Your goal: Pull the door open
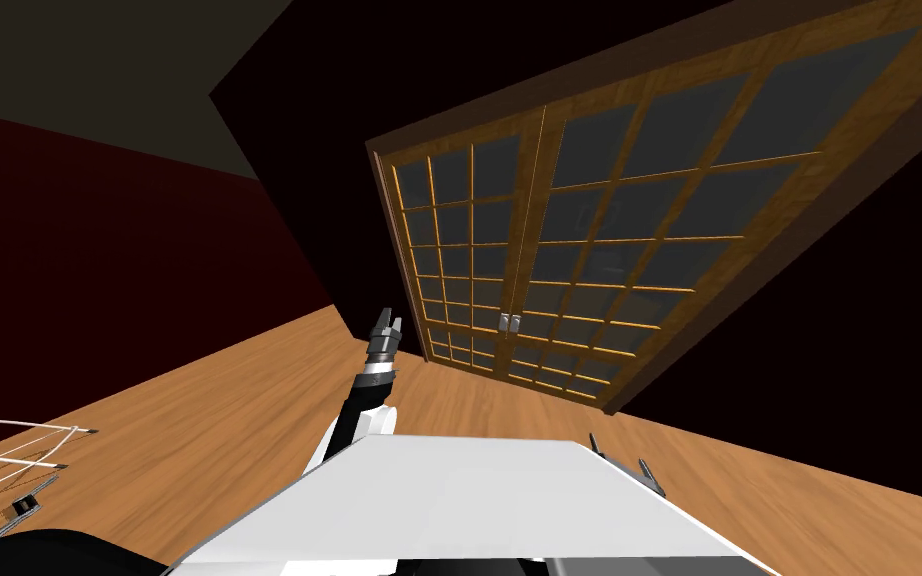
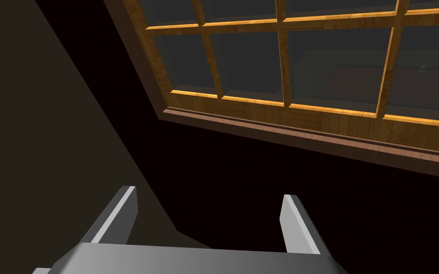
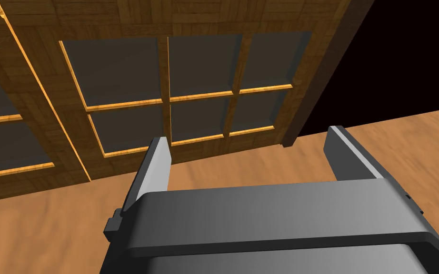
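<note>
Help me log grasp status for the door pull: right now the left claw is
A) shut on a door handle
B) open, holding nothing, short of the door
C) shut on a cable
B: the left claw has its fingers apart with nothing between them, and the door lies ahead, untouched.

- Found no readable text, label, brand, number or sign on the double door [image 1: 537, 230].
- Made out nothing legible near that door either.
</note>
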You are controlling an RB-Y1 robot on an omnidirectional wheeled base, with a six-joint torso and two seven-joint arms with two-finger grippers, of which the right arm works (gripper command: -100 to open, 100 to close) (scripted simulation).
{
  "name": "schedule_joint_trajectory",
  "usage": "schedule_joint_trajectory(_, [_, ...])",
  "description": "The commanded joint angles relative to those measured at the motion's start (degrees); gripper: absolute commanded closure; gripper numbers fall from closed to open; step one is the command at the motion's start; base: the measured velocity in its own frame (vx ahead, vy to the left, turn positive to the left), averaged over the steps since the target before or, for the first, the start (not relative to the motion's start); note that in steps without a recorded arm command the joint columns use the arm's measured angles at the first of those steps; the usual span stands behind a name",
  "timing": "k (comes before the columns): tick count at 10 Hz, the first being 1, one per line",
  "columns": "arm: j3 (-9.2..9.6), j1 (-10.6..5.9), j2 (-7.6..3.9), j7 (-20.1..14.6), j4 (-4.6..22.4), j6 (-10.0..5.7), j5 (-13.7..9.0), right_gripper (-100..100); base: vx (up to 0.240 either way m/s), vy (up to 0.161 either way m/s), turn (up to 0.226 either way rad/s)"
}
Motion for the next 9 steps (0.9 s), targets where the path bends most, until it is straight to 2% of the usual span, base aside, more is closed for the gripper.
schedule_joint_trajectory(1, [-0.63, 0.42, -0.83, -1.1, 1.6, -0.34, -0.3, -100, 0.022, -0.013, 0.01])
schedule_joint_trajectory(2, [-0.93, 0.0, -1.24, -1.7, 2.0, -0.47, -0.4, -100, 0.108, -0.002, 0.08])
schedule_joint_trajectory(4, [-0.98, -0.72, -1.38, -2.1, 2.0, -0.55, -0.4, -100, 0.169, -0.016, 0.069])
schedule_joint_trajectory(7, [-0.82, -2.73, -1.37, -2.7, 1.5, -0.68, -0.2, -100, 0.172, -0.028, 0.101])
schedule_joint_trajectory(8, [-0.82, -2.73, -1.37, -2.7, 1.5, -0.68, -0.2, -100, 0.129, -0.025, 0.034])
schedule_joint_trajectory(9, [-0.65, -3.8, -1.25, -2.8, 1.0, -0.71, 0.0, -100, 0.157, -0.014, 0.088])
